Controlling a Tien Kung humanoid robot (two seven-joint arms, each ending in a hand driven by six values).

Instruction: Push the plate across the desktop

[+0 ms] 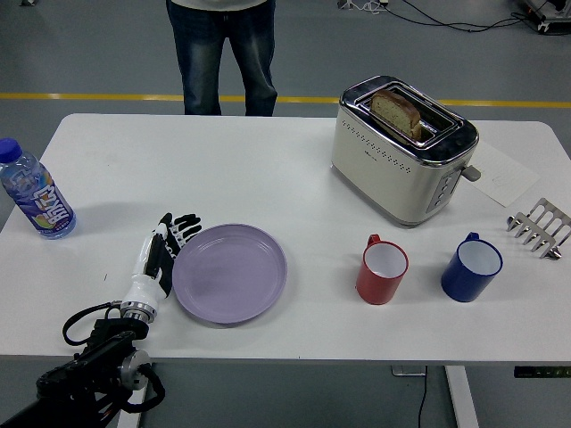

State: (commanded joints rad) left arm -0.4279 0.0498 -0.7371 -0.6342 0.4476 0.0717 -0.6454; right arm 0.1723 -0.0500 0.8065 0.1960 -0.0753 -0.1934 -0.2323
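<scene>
- Pressing flat against the left rim of the round lilac plate [230, 273], the robot's left hand [161, 257] lies with its black-and-white fingers open and spread apart, gripping nothing.
- Its black arm runs down to the lower left corner, where cables bunch and the frame cuts it off.
- That plate sits on the white table [223, 169] left of centre, near the front edge.
- At the far left stands a clear plastic bottle with a blue cap [34, 193], its side partly cropped.
- Right of the plate are a red mug [382, 268] and a blue mug [472, 267], well apart from it.
- Behind them a cream toaster [401, 152] holds a slice of bread.
- A metal toast rack [540, 226] is clipped by the right edge.
- A person in jeans [223, 55] stands beyond the table, visible only from the waist down.
</scene>
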